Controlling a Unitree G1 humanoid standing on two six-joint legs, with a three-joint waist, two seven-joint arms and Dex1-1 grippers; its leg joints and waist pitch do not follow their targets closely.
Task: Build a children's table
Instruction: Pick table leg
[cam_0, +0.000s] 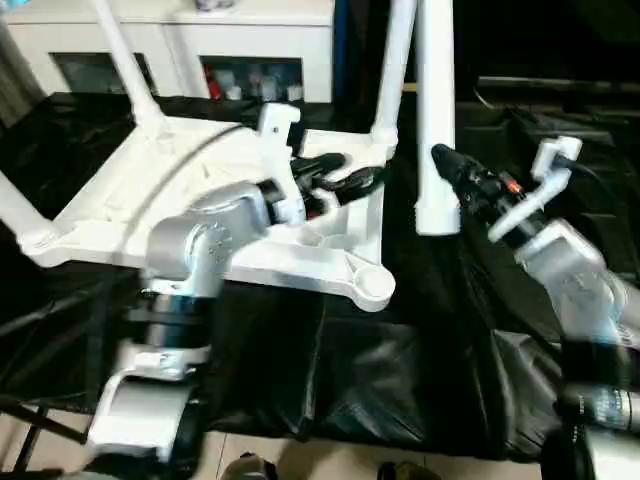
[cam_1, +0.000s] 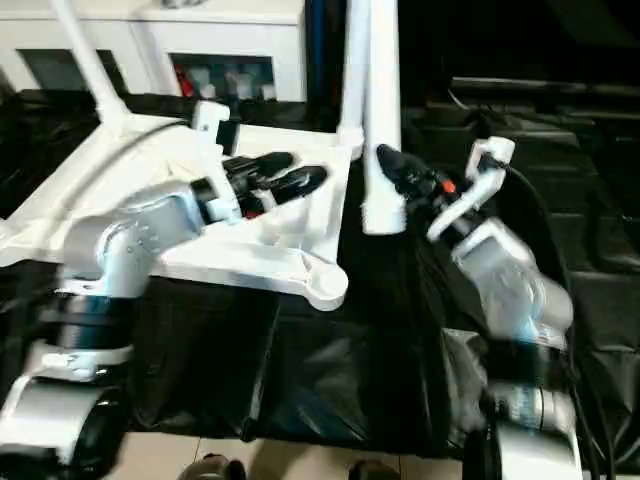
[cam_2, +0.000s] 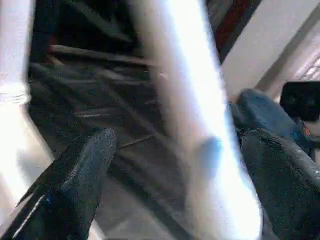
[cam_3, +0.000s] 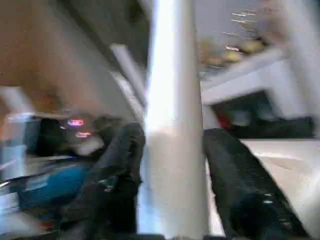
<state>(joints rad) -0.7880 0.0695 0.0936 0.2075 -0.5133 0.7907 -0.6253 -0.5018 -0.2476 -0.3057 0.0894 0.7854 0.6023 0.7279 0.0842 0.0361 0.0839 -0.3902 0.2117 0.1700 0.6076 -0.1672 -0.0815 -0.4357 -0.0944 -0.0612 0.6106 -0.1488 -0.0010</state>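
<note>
We see the white tabletop (cam_0: 210, 190) lying underside up on a black sheet (cam_0: 380, 370), with legs already standing in its far sockets and one near corner socket (cam_0: 368, 285) empty, and a white cabinet (cam_0: 180, 40) behind it. Our left gripper (cam_0: 335, 175) reaches over the tabletop's ribbed underside near its right edge, its fingers spread wide and holding nothing. Our right gripper (cam_3: 172, 150) is clamped on a loose leg (cam_0: 435, 120), held upright just beside the tabletop's right edge, its lower end hanging above the sheet.
</note>
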